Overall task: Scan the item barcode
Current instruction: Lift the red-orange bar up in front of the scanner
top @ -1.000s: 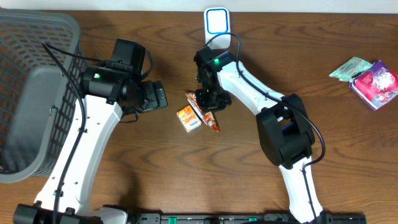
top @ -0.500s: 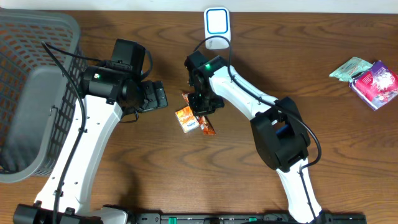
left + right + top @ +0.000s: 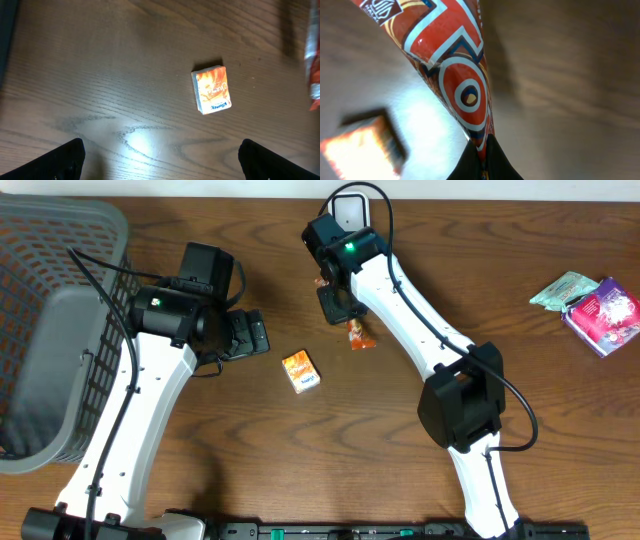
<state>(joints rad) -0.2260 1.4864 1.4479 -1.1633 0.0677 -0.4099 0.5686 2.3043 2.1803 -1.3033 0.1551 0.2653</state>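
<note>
Nearest the robot's bases, a small orange rectangular pack [image 3: 301,371] is seen lying flat on the brown wood-grain table [image 3: 260,465], with nothing touching it. Just beyond it, to the left, the left gripper [image 3: 247,335] is held over the tabletop with its jaws spread wide and nothing between them. Beside that arm, a large grey plastic mesh basket [image 3: 45,370] is set at the table's left edge.

Farther back, the right gripper [image 3: 338,307] is clenched on a long red, blue and white patterned snack packet [image 3: 462,75]. The snack packet is pinched near its middle and sticks out on both sides of the fingers, clear of the orange pack. Off to the right, well apart, a crumpled green packet [image 3: 563,288] is found touching a purple box [image 3: 606,315]. At the far edge, a white scanner [image 3: 352,197] is largely hidden by the right arm, with the held packet just in front of it.
</note>
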